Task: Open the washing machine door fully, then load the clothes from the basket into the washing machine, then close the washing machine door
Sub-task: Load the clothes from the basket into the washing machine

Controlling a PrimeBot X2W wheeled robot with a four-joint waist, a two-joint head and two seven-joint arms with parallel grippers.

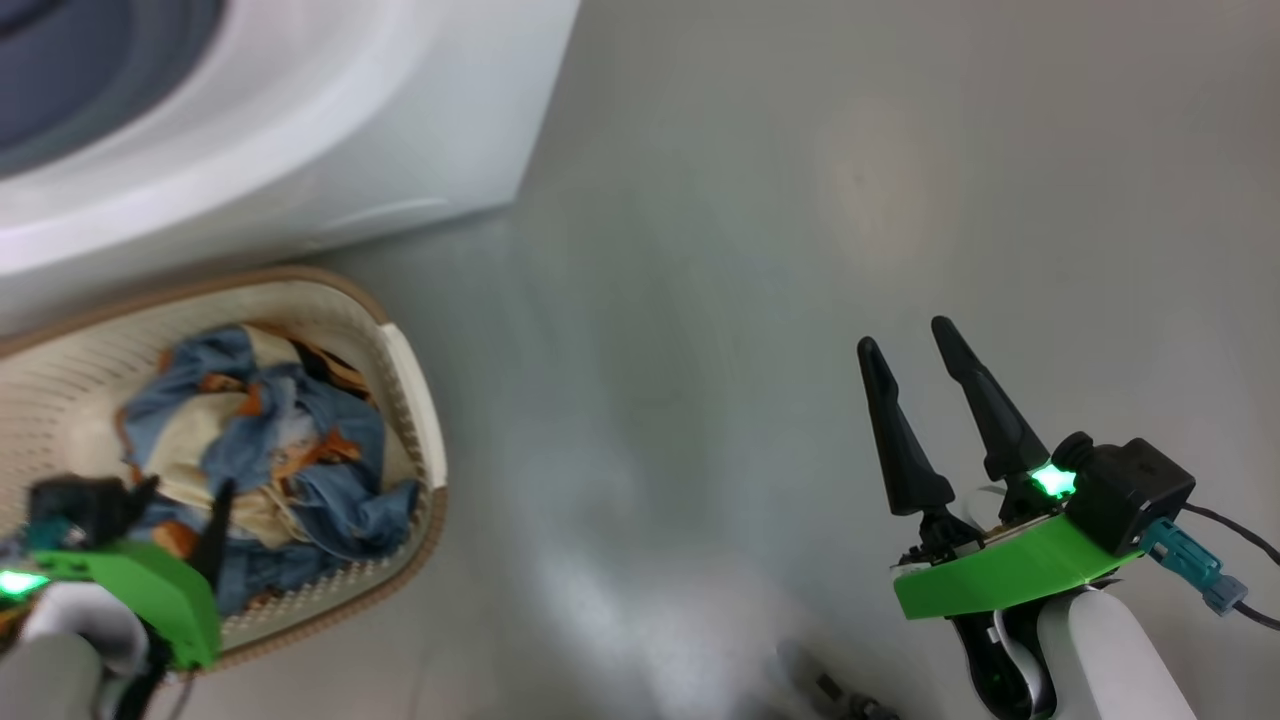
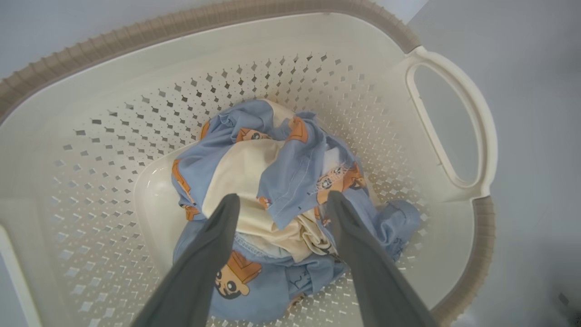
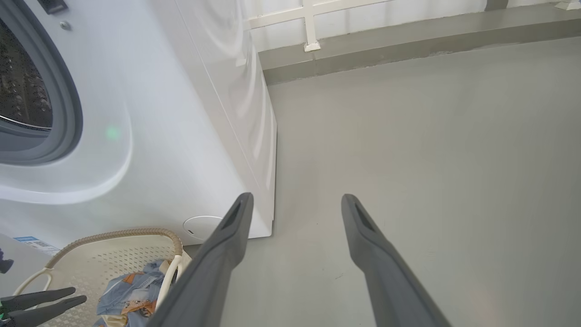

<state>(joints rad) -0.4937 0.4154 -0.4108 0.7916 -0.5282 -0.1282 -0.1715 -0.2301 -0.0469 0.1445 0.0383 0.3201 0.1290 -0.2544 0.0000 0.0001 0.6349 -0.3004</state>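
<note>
The basket (image 1: pixel 415 400), cream with a brown rim, stands on the floor right in front of the washing machine (image 1: pixel 330 130). Inside it the clothes (image 2: pixel 272 172) lie in a crumpled light-blue and cream heap printed with orange bears. My left gripper (image 2: pixel 282 200) hangs open over that heap, one finger on each side of its top, gripping nothing; I cannot tell whether it touches. It also shows in the head view (image 1: pixel 188 490). My right gripper (image 1: pixel 905 335) stands open over bare floor, far right of the basket. The drum opening (image 3: pixel 22 91) with its grey gasket is uncovered. The washing machine door is out of view.
Grey floor (image 3: pixel 431 159) stretches to the right of the machine up to a low ledge and a white railing (image 3: pixel 313 27) at the back. The basket's side handle (image 2: pixel 454 131) faces that open floor. A small blue label (image 3: pixel 32 242) sits low on the machine's front.
</note>
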